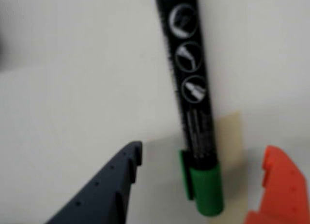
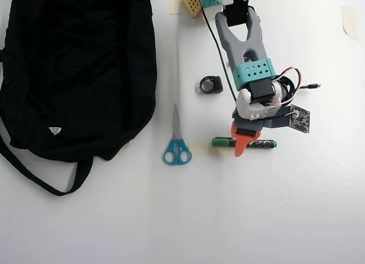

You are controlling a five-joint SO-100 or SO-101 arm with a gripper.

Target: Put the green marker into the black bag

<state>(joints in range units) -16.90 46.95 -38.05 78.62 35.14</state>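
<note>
— Where's the job at?

— Early, I'd say. The green marker (image 2: 244,142) lies flat on the white table (image 2: 285,218), right of the blue-handled scissors (image 2: 176,139), and nothing is lifted. The black bag (image 2: 74,70) sits well apart, on the far side of the scissors, with no pen in it that I can see.

— And the tool?

— My tool (image 1: 201,178) is spread apart. In the wrist view the dark finger (image 1: 104,190) and the orange finger (image 1: 278,190) flank the marker's green cap (image 1: 207,189) without touching it. From overhead, the orange finger crosses over the barrel.

— So what's left?

— Everything, as I judge it: close on the marker, lift, carry past the scissors, release into the bag.
</note>
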